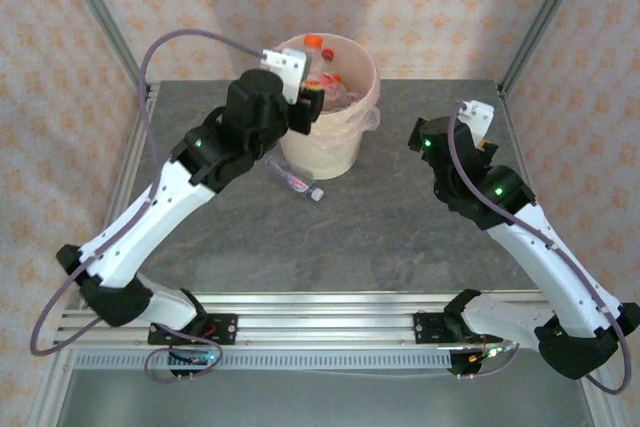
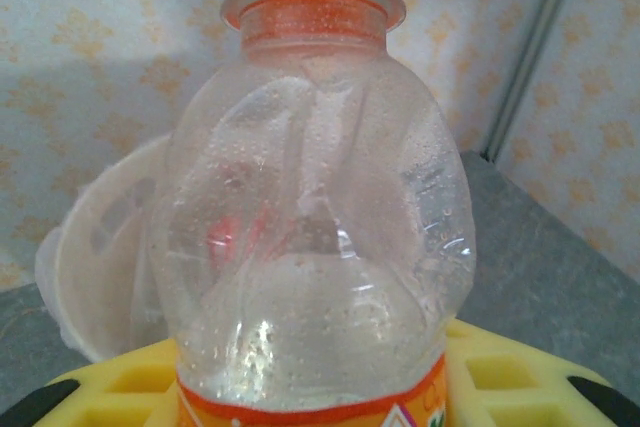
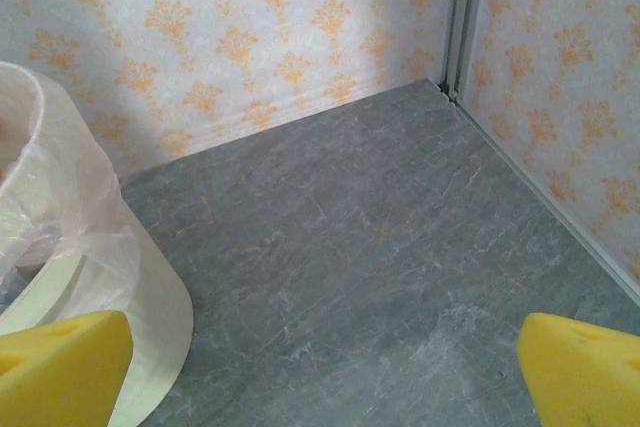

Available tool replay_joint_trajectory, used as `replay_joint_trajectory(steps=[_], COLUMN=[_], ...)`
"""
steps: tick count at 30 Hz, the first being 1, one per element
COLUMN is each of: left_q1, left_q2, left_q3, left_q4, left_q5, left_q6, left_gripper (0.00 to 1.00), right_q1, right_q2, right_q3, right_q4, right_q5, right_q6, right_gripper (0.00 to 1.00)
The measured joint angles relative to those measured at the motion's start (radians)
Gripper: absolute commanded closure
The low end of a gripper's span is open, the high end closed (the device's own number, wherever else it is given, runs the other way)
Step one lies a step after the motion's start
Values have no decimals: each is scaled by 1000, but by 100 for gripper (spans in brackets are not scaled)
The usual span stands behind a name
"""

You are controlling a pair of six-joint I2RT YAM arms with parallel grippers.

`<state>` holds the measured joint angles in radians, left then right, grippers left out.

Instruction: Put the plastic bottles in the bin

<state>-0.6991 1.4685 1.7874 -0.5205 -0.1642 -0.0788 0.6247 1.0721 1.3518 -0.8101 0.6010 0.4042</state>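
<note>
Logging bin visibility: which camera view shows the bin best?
Top external: the bin stands nearly whole, seen from above with bottles inside, the left arm overlapping its left rim. Right wrist catches its wall and bag at the left edge; left wrist gives a blurred pale curve behind the clamped bottle, probably the bin.

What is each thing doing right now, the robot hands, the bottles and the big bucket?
left gripper: shut on the orange-capped bottle, at the bin's rim.
orange-capped bottle: gripped, dented, cap on.
right gripper: open, empty, above the table.
bin: upright, bag-lined, with bottles inside.
bottle on the table: lying on its side by the bin, not yet put in.
</note>
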Motion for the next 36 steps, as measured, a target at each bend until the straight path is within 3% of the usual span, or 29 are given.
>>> replay_joint_trajectory(steps=[10, 22, 28, 36], left_q1=[136, 232, 255, 257], left_q2=[312, 575, 666, 692], left_q3=[316, 622, 718, 719], left_q4=[-48, -135, -190, -238], left_q5=[31, 87, 116, 141], left_q6=[-5, 3, 29, 74], left_gripper=[65, 64, 58, 49], right_q1=[0, 0, 0, 0], right_q2=[0, 21, 21, 21], right_q3=[-42, -72, -82, -90], right_q4=[0, -5, -11, -13], right_q5=[-41, -74, -86, -97], right_q6=[19, 45, 60, 72], right_gripper=[1, 1, 1, 1])
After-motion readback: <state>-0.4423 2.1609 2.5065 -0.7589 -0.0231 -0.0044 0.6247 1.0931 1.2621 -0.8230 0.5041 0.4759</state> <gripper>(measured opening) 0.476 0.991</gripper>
